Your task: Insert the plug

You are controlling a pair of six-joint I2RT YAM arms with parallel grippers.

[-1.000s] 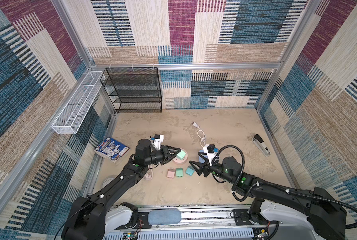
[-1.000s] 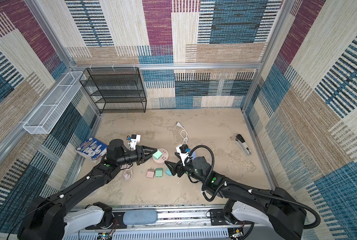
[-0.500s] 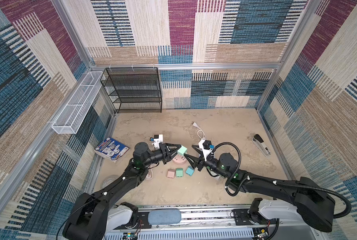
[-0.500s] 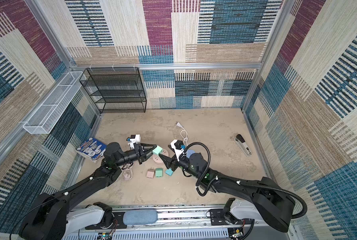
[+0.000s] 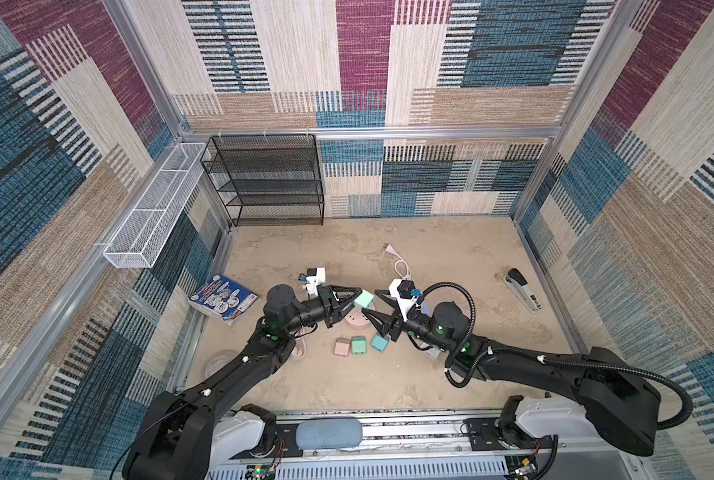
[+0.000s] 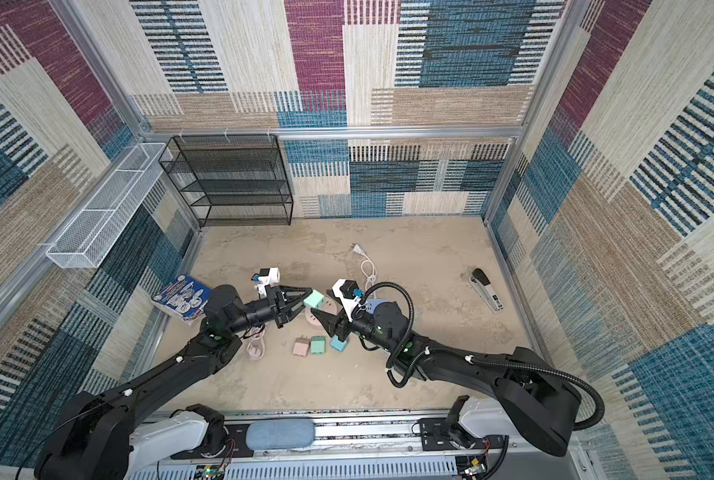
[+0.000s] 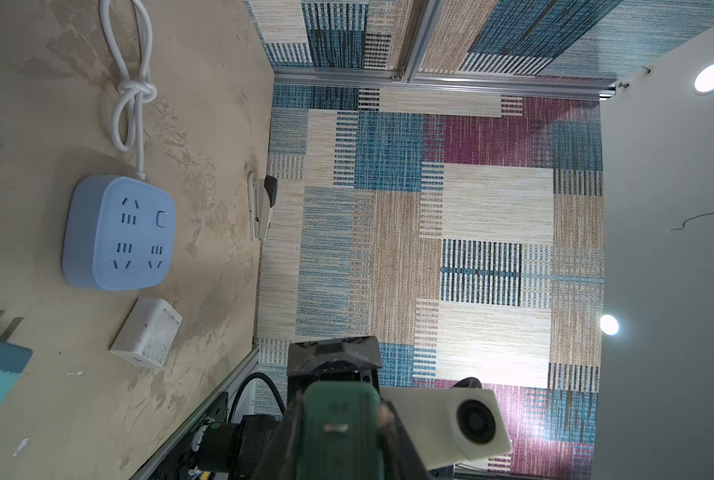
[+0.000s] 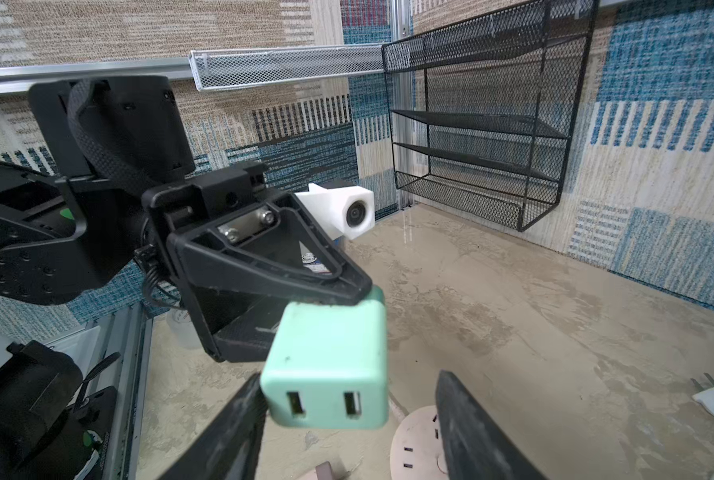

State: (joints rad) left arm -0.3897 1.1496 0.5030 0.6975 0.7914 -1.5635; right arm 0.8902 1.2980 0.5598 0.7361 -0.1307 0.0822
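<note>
The sandy table (image 5: 451,257) fills the floor of the cell, with a black rack (image 5: 270,178) against the back wall and a white basket (image 5: 152,216) hung on the left wall. A book (image 5: 222,297) lies at the table's left edge and a stapler (image 5: 523,289) lies well off to the right. A blue strip (image 7: 118,232) sits under the right arm, and a round pink socket (image 5: 355,321) sits near the middle. Above that socket the two grippers face each other nose to nose. The left gripper (image 5: 353,298) is clamped on the mint plug (image 5: 364,299), pinching its rear end and holding it clear of the table, its two-slot face turned toward the other arm. The right gripper (image 8: 349,380) stands parted around the plug's front end. One finger (image 8: 239,415) is right against the plug's side, while the other finger (image 8: 471,419) is apart from it with a gap between. Three spare plugs (image 5: 359,344) lie in a row on the table, on the near side of the socket.
</note>
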